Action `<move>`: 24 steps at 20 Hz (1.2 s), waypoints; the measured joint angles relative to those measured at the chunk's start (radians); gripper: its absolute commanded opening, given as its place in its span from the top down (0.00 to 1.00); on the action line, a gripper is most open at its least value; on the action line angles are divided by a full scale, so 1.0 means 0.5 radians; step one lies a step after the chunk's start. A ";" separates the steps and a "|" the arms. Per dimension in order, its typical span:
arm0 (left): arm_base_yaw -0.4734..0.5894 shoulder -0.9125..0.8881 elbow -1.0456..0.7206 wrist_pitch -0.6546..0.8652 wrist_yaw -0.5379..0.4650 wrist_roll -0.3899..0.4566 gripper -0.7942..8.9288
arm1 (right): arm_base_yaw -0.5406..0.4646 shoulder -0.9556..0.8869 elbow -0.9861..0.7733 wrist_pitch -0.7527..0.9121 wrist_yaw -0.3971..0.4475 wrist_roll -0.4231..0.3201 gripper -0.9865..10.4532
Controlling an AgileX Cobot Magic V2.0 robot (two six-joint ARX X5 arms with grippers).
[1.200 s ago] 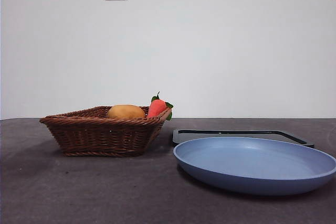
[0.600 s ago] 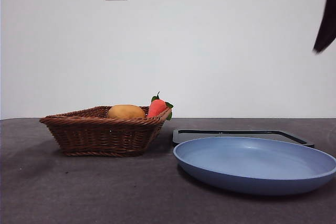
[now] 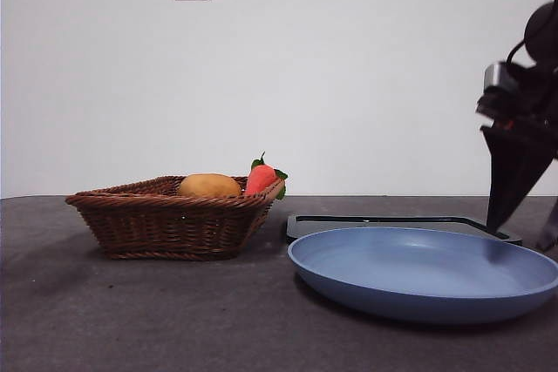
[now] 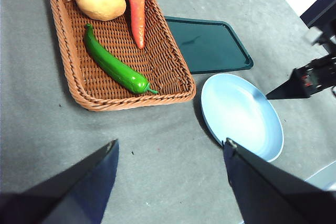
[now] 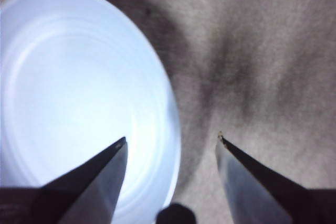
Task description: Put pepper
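Right gripper (image 3: pixel 514 189) now down at blue plate (image 3: pixel 423 272) edge, jaws open, empty; pepper (image 4: pixel 114 66) untouched in basket (image 4: pixel 73 85); left gripper (image 4: pixel 170 153) open, waiting

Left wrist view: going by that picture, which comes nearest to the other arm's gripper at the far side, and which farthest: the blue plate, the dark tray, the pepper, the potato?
From the right gripper:
1. Blue plate, just beside it.
2. Dark tray, next to the basket.
3. Pepper, inside the basket.
4. Potato, in the basket's far corner.
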 measured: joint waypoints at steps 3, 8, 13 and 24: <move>0.000 0.000 0.000 0.000 0.000 0.000 0.56 | 0.009 0.090 0.000 0.022 -0.002 -0.014 0.74; 0.000 0.000 0.000 0.000 0.000 0.000 0.56 | 0.025 0.124 0.000 0.027 -0.052 -0.024 0.90; -0.010 0.025 0.000 0.011 -0.003 -0.017 0.56 | 0.025 0.127 0.000 0.049 -0.094 -0.028 0.91; -0.612 0.665 0.107 0.513 -0.530 -0.377 0.56 | -0.021 -0.626 0.000 -0.082 -0.089 0.050 0.91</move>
